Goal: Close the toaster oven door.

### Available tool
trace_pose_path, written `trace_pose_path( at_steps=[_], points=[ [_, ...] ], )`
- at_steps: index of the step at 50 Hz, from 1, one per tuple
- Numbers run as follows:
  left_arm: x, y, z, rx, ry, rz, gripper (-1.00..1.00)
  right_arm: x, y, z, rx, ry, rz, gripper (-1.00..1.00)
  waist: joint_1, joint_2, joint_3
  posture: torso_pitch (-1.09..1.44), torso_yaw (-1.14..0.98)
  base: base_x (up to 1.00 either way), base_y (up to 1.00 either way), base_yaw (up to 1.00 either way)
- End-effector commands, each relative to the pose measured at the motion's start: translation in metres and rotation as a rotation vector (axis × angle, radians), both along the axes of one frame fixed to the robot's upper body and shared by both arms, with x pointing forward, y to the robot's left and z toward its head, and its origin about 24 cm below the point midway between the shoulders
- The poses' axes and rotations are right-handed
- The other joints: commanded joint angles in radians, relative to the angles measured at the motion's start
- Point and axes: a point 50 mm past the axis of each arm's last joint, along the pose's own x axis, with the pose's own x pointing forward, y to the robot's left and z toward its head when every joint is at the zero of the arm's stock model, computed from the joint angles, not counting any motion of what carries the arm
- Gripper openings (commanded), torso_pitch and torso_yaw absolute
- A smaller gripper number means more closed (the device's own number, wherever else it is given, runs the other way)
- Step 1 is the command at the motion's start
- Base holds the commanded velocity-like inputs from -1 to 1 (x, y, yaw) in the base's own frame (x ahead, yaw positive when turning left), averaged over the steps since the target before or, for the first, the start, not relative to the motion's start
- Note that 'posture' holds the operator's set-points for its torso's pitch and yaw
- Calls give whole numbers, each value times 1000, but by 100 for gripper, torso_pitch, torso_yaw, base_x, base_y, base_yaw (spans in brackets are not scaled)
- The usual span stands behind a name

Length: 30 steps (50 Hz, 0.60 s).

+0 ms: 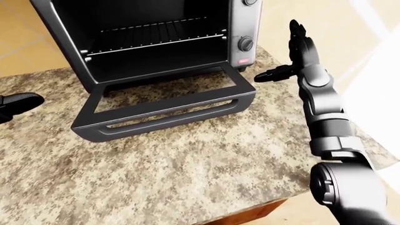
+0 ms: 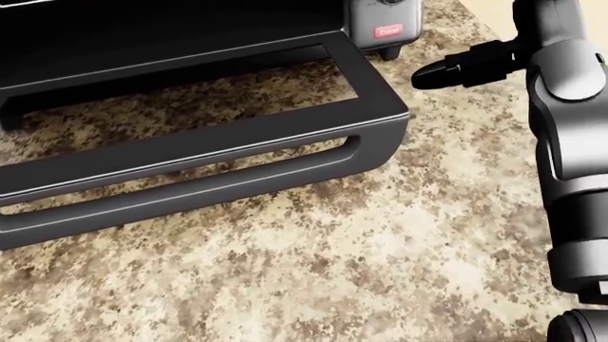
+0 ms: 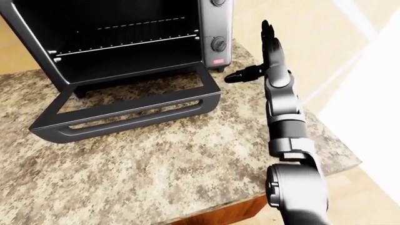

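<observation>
Left-eye view: toaster oven door (image 1: 163, 110) down, right hand (image 1: 298, 52) apart rightward.

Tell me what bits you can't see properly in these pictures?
- Left hand: cut off by the left-eye view's left edge; fingers hidden.
- Toaster oven top: cut off by the top edge in both eye views.
- Red label: words too small, head view.
- Door: its left end runs off the head view.
- Right hand: edge-on, so finger spread is unclear.
</observation>
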Motion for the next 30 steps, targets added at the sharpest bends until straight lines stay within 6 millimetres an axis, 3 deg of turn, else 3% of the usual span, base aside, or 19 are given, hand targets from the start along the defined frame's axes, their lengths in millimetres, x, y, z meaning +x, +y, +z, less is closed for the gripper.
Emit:
trace_pose_path(
  at_steps=[1, 10, 30],
  points=[
    [-6, -2, 14, 44, -70, 9, 100, -1, 4, 27, -26, -107, 15, 100, -1, 3, -25, 0, 0, 0, 0, 0],
    [-7, -2, 15, 46, -74, 8, 100, 9, 14, 13, -56, -66, 29, 100, -3, 7, -26, 0, 0, 0, 0, 0],
    [-8, -1, 16, 46, -76, 10, 100, 15, 31, 7, -85, -60, 61, 100, -3, 11, -26, 0, 0, 0, 0, 0]
  ],
)
